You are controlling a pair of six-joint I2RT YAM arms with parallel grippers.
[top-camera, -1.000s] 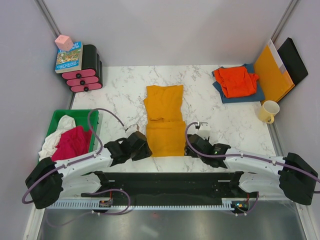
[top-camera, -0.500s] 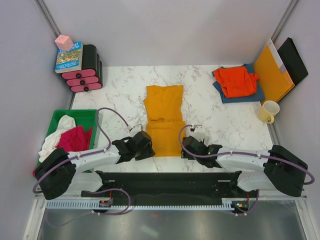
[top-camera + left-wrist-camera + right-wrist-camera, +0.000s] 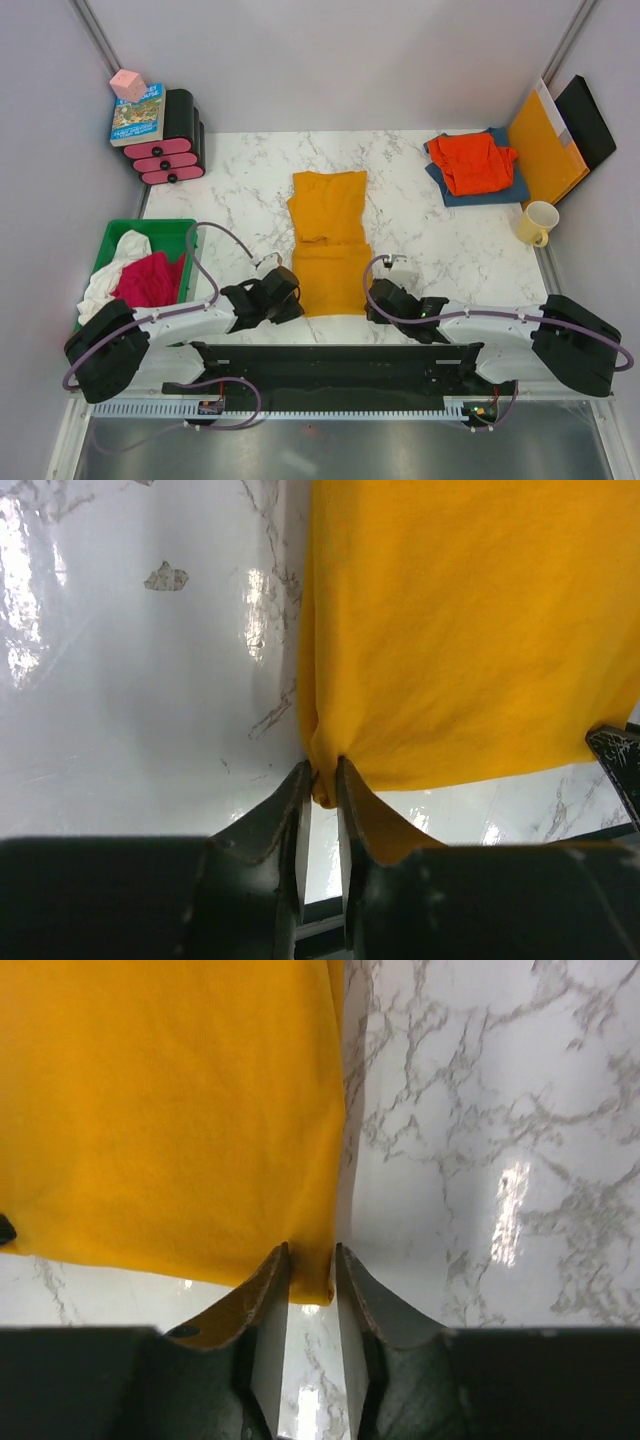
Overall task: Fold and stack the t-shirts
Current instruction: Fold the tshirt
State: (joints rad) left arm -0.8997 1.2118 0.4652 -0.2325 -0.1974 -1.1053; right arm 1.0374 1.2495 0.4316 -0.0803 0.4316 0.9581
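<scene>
Verify that the left pincer (image 3: 322,770) is clamped on the near-left corner of the mustard-yellow t-shirt (image 3: 328,235). The shirt lies flat mid-tabletop (image 3: 240,190), its long axis running away from the arm bases. The right pincer (image 3: 310,1252) grips the near-right corner.

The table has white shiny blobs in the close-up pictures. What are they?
Left wrist view: light glare bouncing off the glossy table, left of the mustard-yellow t-shirt. Right wrist view: a smaller glare patch, right of the shirt. Top external view: even light, almost no glare.
</scene>
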